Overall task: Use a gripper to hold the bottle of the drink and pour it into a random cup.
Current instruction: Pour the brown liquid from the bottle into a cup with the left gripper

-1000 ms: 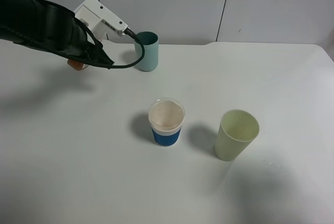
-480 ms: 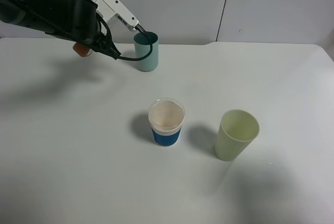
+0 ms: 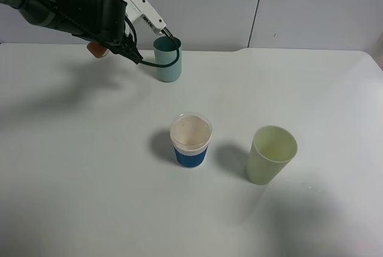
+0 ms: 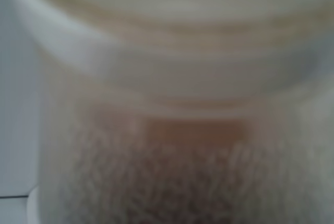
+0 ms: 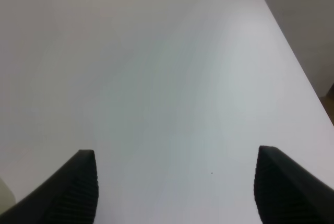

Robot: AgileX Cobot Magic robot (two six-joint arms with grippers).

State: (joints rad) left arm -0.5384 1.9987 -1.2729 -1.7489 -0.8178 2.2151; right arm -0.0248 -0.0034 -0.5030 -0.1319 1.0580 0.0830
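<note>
The teal-green cup (image 3: 167, 59) stands upright at the back of the table. Just left of it, above the table, my left gripper (image 3: 103, 42) is shut on the bottle (image 3: 94, 49), of which only a brown-orange bit shows under the thick black arm. The white bracket (image 3: 143, 6) hangs close to the cup's rim. The left wrist view is filled by the blurred bottle (image 4: 172, 78), its wide neck and the brown drink (image 4: 193, 132). In the right wrist view my right gripper (image 5: 175, 187) is open over bare table, holding nothing.
A short blue-and-white cup (image 3: 191, 140) stands mid-table, with a pale yellow-green tapered cup (image 3: 271, 154) to its right. The white table (image 3: 323, 89) ends at a grey panelled wall behind the teal cup. The black cable loops in front of the teal cup.
My left arm has risen and swung back and to the right with the bottle, bringing the white bracket up beside the teal cup's rim. The cups have not moved.
</note>
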